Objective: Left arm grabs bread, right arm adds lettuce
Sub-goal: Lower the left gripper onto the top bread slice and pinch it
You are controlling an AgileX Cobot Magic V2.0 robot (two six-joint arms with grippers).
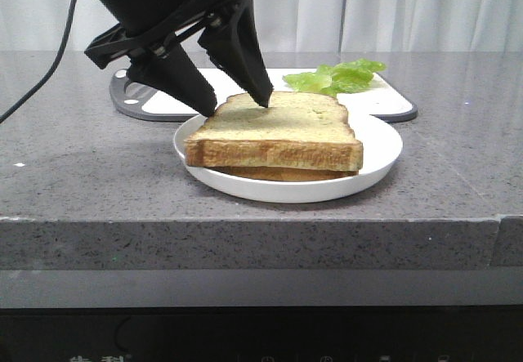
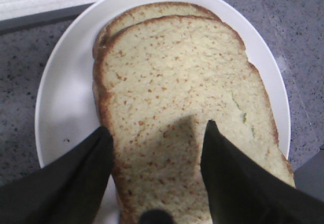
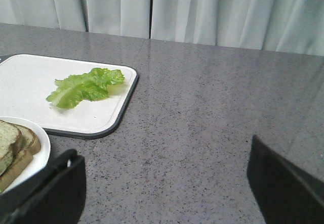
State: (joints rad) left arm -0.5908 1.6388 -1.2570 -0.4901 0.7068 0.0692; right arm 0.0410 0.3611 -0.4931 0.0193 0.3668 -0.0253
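Observation:
The bread [image 1: 278, 125] is a thick slice that lies on a thinner slice [image 1: 278, 173] on a white plate [image 1: 380, 145]. My left gripper [image 1: 235, 105] is open at the bread's far left corner. In the left wrist view the gripper [image 2: 157, 127] has one fingertip [image 2: 104, 133] at the crust edge over the plate [image 2: 66, 97] and the other over the bread's face [image 2: 182, 77]. The lettuce [image 1: 343, 76] lies on the white cutting board [image 1: 392, 100] behind the plate. My right gripper [image 3: 163, 150] is open and empty over bare counter, to the right of the lettuce [image 3: 86, 87].
The cutting board [image 3: 30, 72] has a dark rim and stands right behind the plate [image 3: 41, 148]. The grey stone counter has its front edge [image 1: 261, 219] close below the plate. A black cable [image 1: 49, 60] trails at the far left. Curtains hang behind.

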